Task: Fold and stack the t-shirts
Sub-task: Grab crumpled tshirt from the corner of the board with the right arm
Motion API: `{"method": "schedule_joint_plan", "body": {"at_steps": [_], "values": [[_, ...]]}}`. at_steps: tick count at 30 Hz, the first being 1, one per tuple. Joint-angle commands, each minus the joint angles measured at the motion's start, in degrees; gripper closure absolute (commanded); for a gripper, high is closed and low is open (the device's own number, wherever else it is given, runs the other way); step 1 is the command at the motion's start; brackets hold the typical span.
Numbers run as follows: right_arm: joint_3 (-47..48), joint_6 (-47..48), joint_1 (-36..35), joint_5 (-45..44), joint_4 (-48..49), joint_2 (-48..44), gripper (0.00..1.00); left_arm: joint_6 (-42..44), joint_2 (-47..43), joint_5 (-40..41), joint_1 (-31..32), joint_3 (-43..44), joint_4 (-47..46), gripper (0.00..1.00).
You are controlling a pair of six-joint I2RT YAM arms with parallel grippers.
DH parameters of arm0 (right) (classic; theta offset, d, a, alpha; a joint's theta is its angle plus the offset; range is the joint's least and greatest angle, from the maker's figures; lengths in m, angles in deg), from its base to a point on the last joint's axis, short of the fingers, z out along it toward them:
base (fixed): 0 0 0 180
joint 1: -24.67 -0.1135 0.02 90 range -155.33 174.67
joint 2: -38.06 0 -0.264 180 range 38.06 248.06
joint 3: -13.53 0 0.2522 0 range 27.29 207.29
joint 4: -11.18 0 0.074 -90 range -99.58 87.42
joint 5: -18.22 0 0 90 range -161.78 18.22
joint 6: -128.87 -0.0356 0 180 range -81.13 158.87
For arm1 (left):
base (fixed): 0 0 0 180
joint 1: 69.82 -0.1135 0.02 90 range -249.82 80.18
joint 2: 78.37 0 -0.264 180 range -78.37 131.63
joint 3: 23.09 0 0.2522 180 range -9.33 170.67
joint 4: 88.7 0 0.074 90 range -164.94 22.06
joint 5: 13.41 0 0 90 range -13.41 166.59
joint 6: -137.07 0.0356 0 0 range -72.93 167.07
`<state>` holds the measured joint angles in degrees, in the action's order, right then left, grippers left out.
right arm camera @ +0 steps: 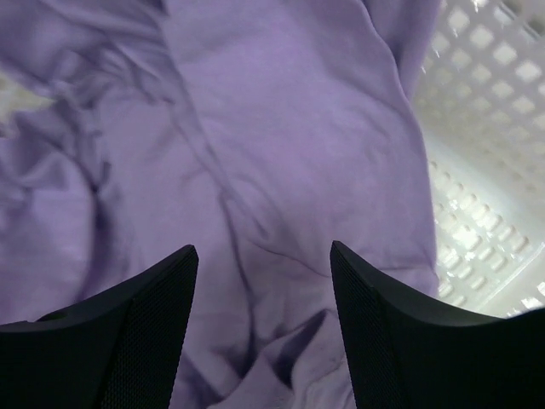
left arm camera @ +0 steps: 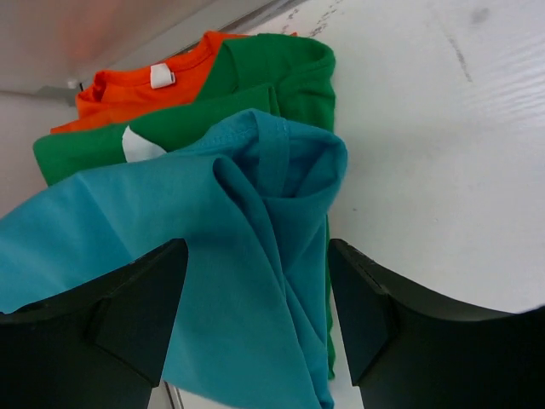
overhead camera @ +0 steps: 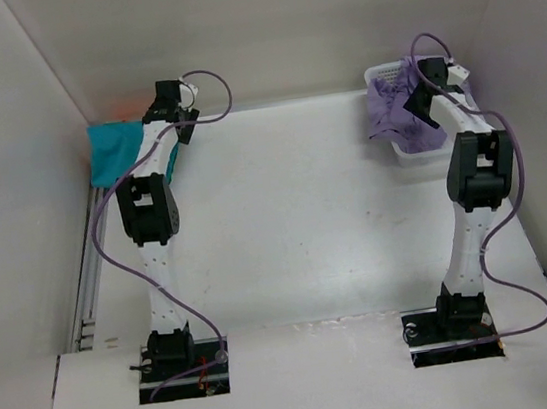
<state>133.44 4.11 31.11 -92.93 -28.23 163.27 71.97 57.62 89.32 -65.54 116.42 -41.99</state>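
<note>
Three t-shirts lie stacked at the far left: orange (left arm camera: 128, 85) at the bottom, dark green (left arm camera: 281, 77) over it, and teal (left arm camera: 213, 256) on top with loose, rumpled folds. From above, the teal shirt (overhead camera: 110, 150) covers most of the pile. My left gripper (left arm camera: 257, 251) hovers open over the teal cloth, which shows between the fingers without being pinched. The lavender shirt (right arm camera: 255, 128) lies crumpled in the white lattice basket (right arm camera: 485, 170). Directly over it my right gripper (right arm camera: 264, 251) is open, and its fingers hold nothing.
The basket (overhead camera: 418, 150) stands at the far right by the side wall. The shirt pile sits in the far left corner against the wall, with a metal rail (overhead camera: 85, 290) along the table's left edge. Purple cables loop from both arms.
</note>
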Motion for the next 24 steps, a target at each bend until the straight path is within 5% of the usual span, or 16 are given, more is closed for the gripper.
{"method": "schedule_joint_plan", "body": {"at_steps": [1,11,18,24], "values": [[3.1,-0.8,-0.8,-5.4,-2.2,0.8,0.31,3.6,2.0,7.3,0.7,3.2,-5.4,0.35],[12.1,7.0,-0.6,-10.4,-9.2,7.9,0.27,9.7,5.8,11.5,1.8,2.3,-14.1,0.39],[18.6,8.8,-0.8,-4.3,-14.0,13.6,0.23,8.7,4.6,9.2,1.0,-2.0,-14.0,0.82],[24.3,8.7,-0.5,1.4,-19.0,18.2,0.4,7.2,1.6,5.7,1.6,-4.1,-13.2,0.93]]}}
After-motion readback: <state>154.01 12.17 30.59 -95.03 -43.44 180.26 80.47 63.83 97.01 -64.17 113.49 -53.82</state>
